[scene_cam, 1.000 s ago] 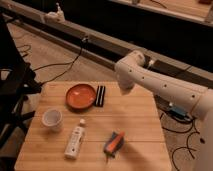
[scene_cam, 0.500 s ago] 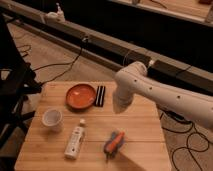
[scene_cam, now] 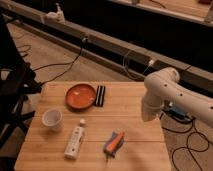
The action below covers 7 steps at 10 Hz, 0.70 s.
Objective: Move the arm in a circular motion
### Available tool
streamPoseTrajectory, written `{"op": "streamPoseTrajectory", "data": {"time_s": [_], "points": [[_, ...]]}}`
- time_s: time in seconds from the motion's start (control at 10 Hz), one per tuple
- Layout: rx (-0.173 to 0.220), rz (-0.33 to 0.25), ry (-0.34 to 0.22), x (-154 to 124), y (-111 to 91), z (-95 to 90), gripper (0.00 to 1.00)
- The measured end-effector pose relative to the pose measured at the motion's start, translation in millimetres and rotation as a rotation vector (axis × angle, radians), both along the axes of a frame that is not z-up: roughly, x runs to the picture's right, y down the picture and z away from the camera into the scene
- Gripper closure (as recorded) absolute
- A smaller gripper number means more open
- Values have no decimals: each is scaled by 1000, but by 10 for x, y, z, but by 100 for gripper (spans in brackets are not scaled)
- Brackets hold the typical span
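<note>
The arm (scene_cam: 175, 95) is looking stiff and heavy, with nothing needing a grasp. The claw (scene_cam: 148, 115) is hanging at its tip, with the bowl (scene_cam: 81, 96) lying well to the claw's left. Whether the claw is open or closed, I cannot tell.

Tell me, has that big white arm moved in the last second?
Yes. The arm swung right, away from the orange bowl; its claw is visible.
</note>
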State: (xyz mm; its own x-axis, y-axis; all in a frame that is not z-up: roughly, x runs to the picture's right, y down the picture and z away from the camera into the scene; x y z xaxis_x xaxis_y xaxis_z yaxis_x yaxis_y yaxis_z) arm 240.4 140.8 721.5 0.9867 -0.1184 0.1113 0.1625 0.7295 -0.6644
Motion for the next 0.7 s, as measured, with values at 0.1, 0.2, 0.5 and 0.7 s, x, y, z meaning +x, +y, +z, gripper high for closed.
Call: {"op": "streamPoseTrajectory", "data": {"time_s": [0.1,0.2,0.5,0.7], "points": [[5,-2,58,202,-217,149,100],[15,-2,99,280,-481,324,100],[31,-23,104,-71,-1035,772,100],[30,-67,39,-581,-1221,986,100]]}}
